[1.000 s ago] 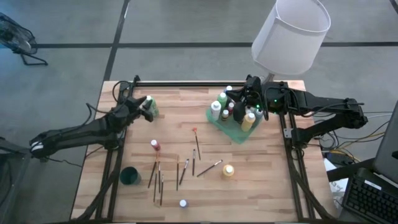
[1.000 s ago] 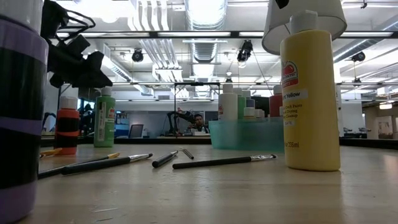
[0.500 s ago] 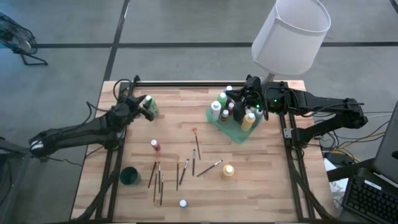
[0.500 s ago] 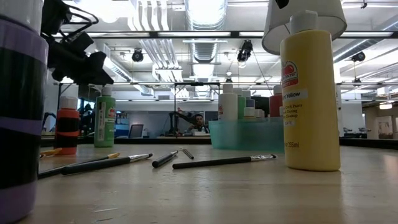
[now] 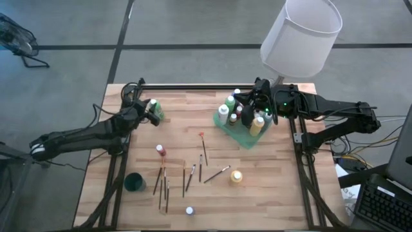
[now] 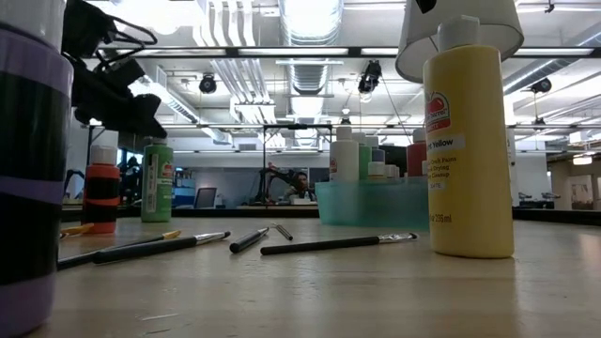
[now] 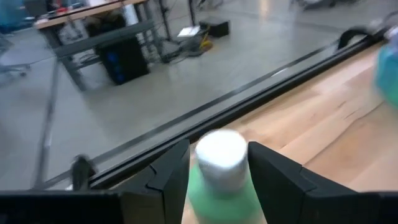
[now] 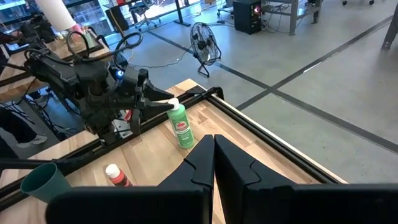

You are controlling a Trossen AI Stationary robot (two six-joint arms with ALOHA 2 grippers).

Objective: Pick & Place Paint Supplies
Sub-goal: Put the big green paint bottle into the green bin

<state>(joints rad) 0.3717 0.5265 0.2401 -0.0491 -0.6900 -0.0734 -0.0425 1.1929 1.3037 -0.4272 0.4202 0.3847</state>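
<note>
A green paint bottle (image 5: pixel 154 107) with a white cap (image 7: pixel 221 152) stands upright near the table's far-left corner. My left gripper (image 7: pixel 217 150) is open. Its two fingers stand on either side of that cap, a narrow gap showing on each side. My right gripper (image 8: pixel 214 146) is shut and hovers over the translucent green tray (image 5: pixel 248 138), which holds several bottles. A red bottle (image 5: pixel 160 150), a yellow bottle (image 5: pixel 236 176) and a white-capped bottle (image 5: pixel 189 210) stand on the table. Several brushes (image 5: pixel 187 177) lie flat between them.
A dark green cup (image 5: pixel 134 182) stands near the table's near-left corner. A white lampshade (image 5: pixel 301 35) hangs over the far-right corner. Black rails run along the table's left, far and right edges. Bare wood shows between the green bottle and the tray.
My left gripper has risen a little at the green bottle's cap. The bottle has stayed upright in its place.
</note>
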